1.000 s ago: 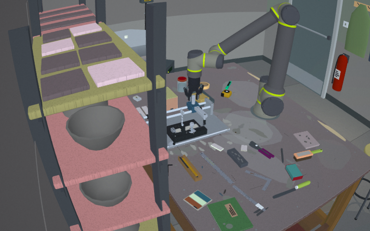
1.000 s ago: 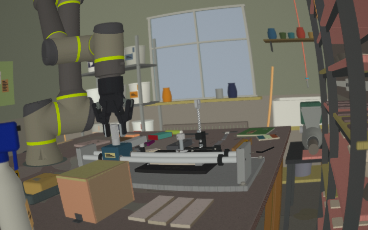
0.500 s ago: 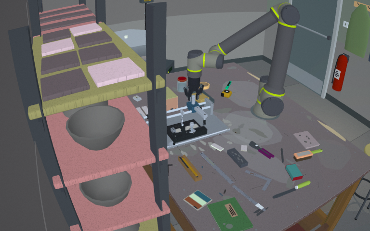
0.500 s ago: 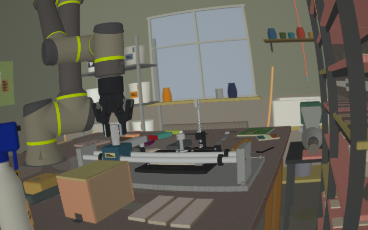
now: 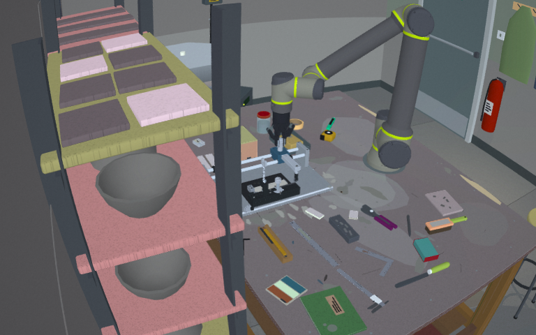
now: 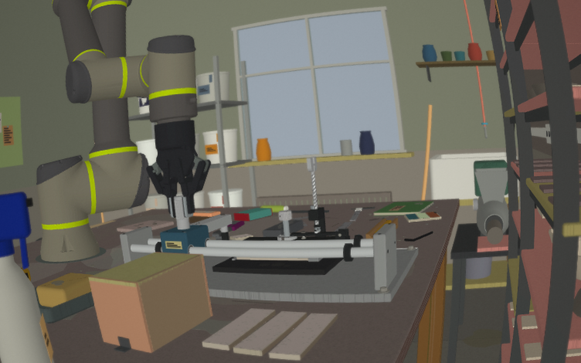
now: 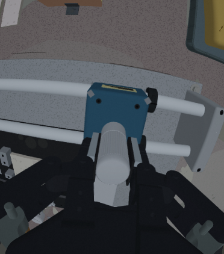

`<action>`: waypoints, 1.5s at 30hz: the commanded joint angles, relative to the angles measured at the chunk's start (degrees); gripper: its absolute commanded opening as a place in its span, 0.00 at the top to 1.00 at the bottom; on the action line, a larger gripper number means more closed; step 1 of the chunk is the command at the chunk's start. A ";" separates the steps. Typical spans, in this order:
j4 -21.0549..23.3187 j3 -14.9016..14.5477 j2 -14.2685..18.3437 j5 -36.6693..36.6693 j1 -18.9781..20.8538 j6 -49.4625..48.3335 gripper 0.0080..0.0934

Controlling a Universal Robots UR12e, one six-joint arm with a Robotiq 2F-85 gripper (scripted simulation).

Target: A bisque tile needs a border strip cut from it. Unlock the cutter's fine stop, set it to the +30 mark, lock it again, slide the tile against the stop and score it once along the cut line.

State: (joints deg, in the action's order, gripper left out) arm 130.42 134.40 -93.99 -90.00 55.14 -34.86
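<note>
The tile cutter (image 5: 277, 178) sits on the bench beside the rack. Its blue scoring carriage (image 6: 183, 238) rides on two white rails (image 6: 265, 248) at the end nearest the arm's base. The carriage's grey upright handle (image 7: 112, 152) is gripped by my gripper (image 7: 113, 156), which is closed around it from above. The pale tile (image 7: 22, 161) lies on the black bed (image 5: 270, 191), mostly hidden under my fingers in the wrist camera. The fine stop's screw (image 6: 314, 185) and a grey knob (image 6: 286, 220) stand upright at the bed's far side.
Behind the cutter stand a jar (image 5: 263, 121), a tape roll and a yellow tape measure (image 5: 327, 134). A cardboard box (image 6: 150, 298) and three tile strips (image 6: 270, 332) lie beside the rails. A dark rack post (image 5: 226, 124) stands close. Hand tools lie scattered across the bench.
</note>
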 commanded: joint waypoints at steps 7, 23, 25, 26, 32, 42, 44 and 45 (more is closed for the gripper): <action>0.03 -0.03 0.00 0.00 0.00 0.00 0.95; 0.01 -1.22 1.15 0.00 0.73 0.74 1.00; 0.02 -1.38 1.32 0.00 0.84 0.84 1.00; 0.02 -1.46 1.41 0.00 0.89 0.90 1.00; 0.05 -1.95 1.93 0.00 1.21 1.22 1.00; 0.09 -2.78 2.79 0.00 1.73 1.74 1.00; 0.09 -2.94 2.96 0.00 1.84 1.84 1.00; 0.09 -3.03 3.05 0.00 1.89 1.89 1.00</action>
State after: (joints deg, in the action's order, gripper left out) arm 130.42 131.48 -90.92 -90.05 57.02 -32.97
